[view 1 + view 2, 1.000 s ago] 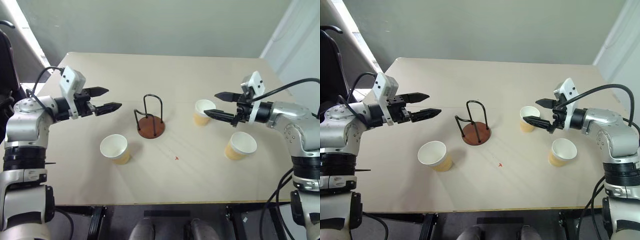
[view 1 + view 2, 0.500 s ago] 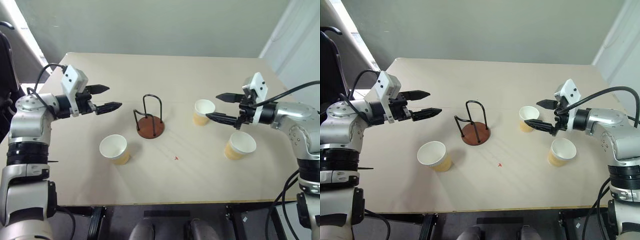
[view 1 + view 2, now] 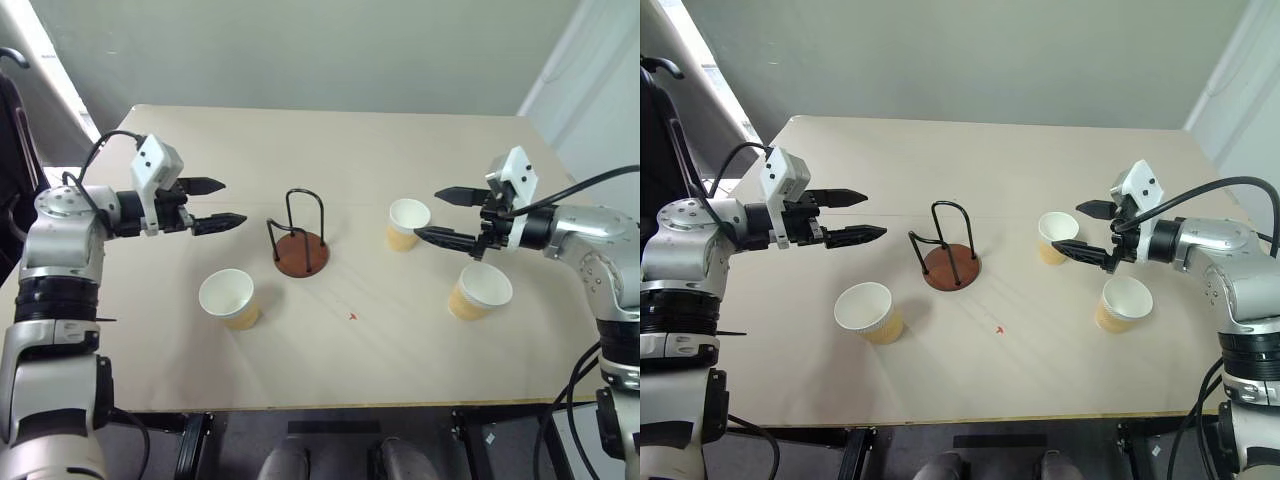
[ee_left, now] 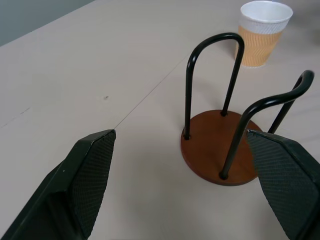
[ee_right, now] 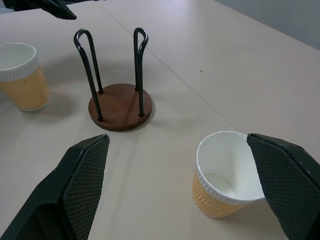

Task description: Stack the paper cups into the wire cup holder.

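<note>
We note a pale beige, smooth-topped rectangular table (image 3: 330, 150), its near edge running across the low part of both eye views. A thin straight seam (image 4: 145, 95) crosses its surface. A tiny red mark (image 3: 352, 317) sits on the tabletop toward the near edge. Behind the table stands a plain grey-green wall (image 3: 300, 50). At far right we see a white panel (image 3: 600, 80); at far left, a bright white slanting strip (image 3: 710, 75).

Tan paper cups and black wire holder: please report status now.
Left pincer open, empty; right pincer open beside one tan paper cup. All three cups upright on beige table; black wire holder on brown wooden disc empty. Nothing in the way.
</note>
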Controlling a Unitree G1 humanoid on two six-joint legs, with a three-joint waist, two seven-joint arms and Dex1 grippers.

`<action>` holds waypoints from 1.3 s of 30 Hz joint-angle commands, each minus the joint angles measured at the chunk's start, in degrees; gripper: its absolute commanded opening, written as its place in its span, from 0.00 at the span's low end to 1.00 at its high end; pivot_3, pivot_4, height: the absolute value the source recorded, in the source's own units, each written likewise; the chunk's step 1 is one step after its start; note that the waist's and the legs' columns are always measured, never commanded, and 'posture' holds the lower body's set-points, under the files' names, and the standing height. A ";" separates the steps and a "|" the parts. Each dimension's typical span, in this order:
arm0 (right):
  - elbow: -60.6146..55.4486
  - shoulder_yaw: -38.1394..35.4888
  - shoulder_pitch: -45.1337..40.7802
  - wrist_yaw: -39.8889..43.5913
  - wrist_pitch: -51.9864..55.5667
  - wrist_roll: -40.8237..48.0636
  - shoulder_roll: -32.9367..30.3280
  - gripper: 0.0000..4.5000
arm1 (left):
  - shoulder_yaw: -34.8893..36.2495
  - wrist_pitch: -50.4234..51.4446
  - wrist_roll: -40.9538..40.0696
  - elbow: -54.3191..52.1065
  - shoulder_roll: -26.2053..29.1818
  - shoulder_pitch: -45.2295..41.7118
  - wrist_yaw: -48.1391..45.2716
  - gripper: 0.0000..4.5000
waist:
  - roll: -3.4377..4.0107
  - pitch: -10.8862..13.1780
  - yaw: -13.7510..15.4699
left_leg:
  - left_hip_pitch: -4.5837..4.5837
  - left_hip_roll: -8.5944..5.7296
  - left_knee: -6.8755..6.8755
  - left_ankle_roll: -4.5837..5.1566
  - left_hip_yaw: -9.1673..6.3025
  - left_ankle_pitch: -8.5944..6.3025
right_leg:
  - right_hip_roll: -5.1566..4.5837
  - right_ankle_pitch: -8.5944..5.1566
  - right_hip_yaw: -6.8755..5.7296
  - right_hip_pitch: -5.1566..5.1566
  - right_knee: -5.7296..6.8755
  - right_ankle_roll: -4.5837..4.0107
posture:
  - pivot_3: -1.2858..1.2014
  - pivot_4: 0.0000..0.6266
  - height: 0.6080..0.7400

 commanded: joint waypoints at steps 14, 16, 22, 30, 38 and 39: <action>-1.83 -0.74 -0.17 -0.48 -0.82 -0.49 -2.18 0.99 | -3.56 -1.41 1.92 -3.93 -2.56 3.14 -1.45 1.00 | 0.00 0.00 0.06 | -0.01 -0.01 0.03 0.01 0.01 0.00 | 0.00 0.02 0.01 0.02 -0.01 0.04 | 0.52 0.24 1.00; -1.62 -0.72 -0.27 -0.90 -1.23 -0.87 -2.03 0.99 | -3.66 -1.61 2.25 -3.57 -3.25 2.99 -0.79 1.00 | 0.00 0.00 -0.02 | -0.01 0.00 0.03 0.01 0.01 0.00 | 0.00 0.03 0.01 0.02 0.00 0.05 | 0.52 0.24 1.00; -1.62 -0.71 -0.45 -1.50 -1.35 -1.18 -1.55 0.99 | -3.56 -1.88 2.51 -3.09 -6.15 2.76 2.04 1.00 | 0.00 0.00 -0.04 | -0.01 0.00 0.05 0.01 0.02 0.00 | 0.00 0.04 0.01 0.02 0.00 0.06 | 0.52 0.24 1.00; -1.53 -0.71 -0.52 -2.12 -1.56 -1.35 -1.27 0.99 | -3.93 -2.10 2.71 -2.97 -9.36 3.14 4.52 1.00 | 0.00 0.00 -0.05 | -0.01 0.00 0.06 0.01 0.04 0.00 | 0.00 0.04 0.01 0.02 0.00 0.08 | 0.52 0.24 1.00; -1.38 -0.91 -0.47 -2.35 -1.70 -1.37 -1.43 1.00 | -3.92 -0.99 2.36 -3.56 -10.54 3.27 5.00 0.70 | 0.00 0.00 -0.05 | -0.01 -0.01 0.08 0.01 0.06 0.00 | 0.01 0.05 0.02 0.02 0.00 0.09 | 0.52 0.24 1.00; -1.29 -0.88 -0.50 -2.37 -1.77 -1.42 -1.42 1.00 | -3.92 -0.98 2.37 -3.49 -10.59 3.23 5.00 0.62 | 0.00 0.00 -0.05 | -0.01 -0.01 0.08 0.01 0.06 0.00 | 0.01 0.05 0.02 0.02 0.00 0.09 | 0.52 0.24 1.00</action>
